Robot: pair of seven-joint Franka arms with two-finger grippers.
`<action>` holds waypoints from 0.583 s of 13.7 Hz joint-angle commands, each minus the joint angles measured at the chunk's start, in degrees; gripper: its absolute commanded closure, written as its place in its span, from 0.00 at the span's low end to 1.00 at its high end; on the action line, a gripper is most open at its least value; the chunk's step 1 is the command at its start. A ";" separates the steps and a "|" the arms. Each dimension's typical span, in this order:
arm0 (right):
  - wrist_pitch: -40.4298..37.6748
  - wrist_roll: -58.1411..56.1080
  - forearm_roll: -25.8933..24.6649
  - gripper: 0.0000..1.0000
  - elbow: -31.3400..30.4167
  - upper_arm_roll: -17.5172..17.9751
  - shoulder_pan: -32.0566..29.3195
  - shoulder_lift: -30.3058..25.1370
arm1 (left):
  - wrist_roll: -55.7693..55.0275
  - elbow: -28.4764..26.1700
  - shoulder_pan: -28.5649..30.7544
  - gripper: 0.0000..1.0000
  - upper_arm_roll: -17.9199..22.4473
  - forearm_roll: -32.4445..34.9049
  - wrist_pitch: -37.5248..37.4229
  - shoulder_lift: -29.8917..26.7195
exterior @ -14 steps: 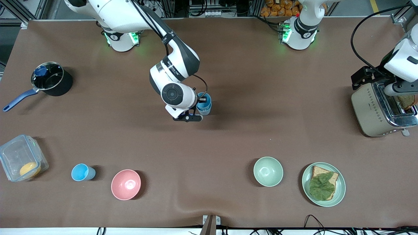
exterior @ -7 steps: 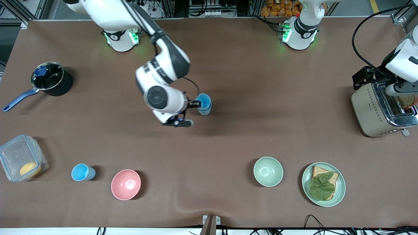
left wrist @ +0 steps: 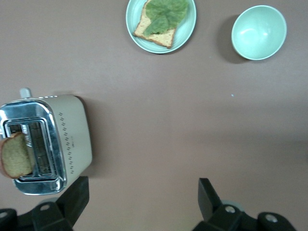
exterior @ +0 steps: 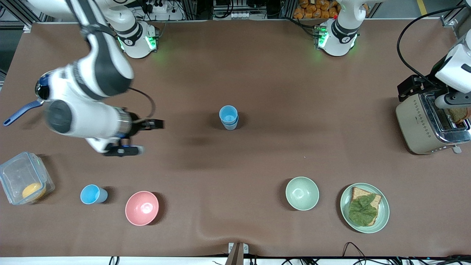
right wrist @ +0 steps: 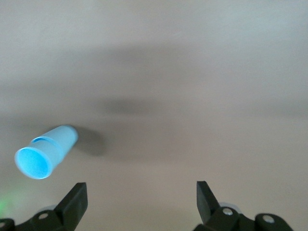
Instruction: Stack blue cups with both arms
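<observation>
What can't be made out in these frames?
- Front view: right arm covers most of the black blue-handled saucepan.
- Front view: open right gripper, over bare table, is blurred.
- Front view: edge crops the left arm; open left gripper hangs by the beige toaster.
- Front view: orange item in the clear plastic box is too small to identify.

A pink bowl [exterior: 142,208] sits near the front edge of the brown table [exterior: 257,158]; toward the right arm's end, a clear plastic box [exterior: 24,183] holds something orange [exterior: 31,190]; farther back, a black pot [exterior: 59,89] with a blue handle; a pale green bowl [exterior: 302,193] stands beside a green plate [exterior: 382,217] bearing bread [exterior: 358,193] under a lettuce leaf [exterior: 362,210]; a toaster [exterior: 427,127] holds a slice of toast [left wrist: 15,157]
</observation>
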 commanded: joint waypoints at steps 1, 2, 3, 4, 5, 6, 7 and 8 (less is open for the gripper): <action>-2.58 -4.29 -4.93 0.00 -2.23 1.05 -4.27 -7.03 | 0.93 0.29 -0.16 0.00 0.71 -2.60 -1.00 -0.68; -3.80 -7.36 -6.51 0.00 -2.31 0.53 -6.19 -8.70 | 0.66 0.37 -0.16 0.00 0.62 -2.52 -1.00 -0.68; -4.17 -10.09 -7.31 0.00 -2.31 -1.04 -7.26 -10.29 | 0.66 0.63 -0.24 0.00 0.62 -2.34 -1.09 -0.68; -4.26 -11.95 -7.32 0.00 -2.31 -4.37 -6.92 -11.96 | 0.48 0.64 -0.25 0.00 0.71 -2.43 -1.09 -0.68; -4.34 -12.49 -7.32 0.00 -2.23 -6.92 -6.66 -13.02 | 0.40 0.64 -0.16 0.00 0.80 -2.51 -1.09 -0.68; -4.87 -12.49 -7.41 0.00 -2.23 -8.08 -6.74 -13.72 | 0.40 0.64 -0.16 0.00 0.88 -2.51 -1.17 -0.68; -6.26 -12.58 -7.49 0.00 -2.14 -8.70 -7.00 -14.25 | 0.31 0.64 -0.16 0.00 0.88 -2.43 -1.18 -0.68; -8.11 -12.58 -7.84 0.00 -1.79 -9.05 -7.35 -14.87 | -0.56 0.64 -0.16 0.00 0.88 -2.34 -1.35 -0.68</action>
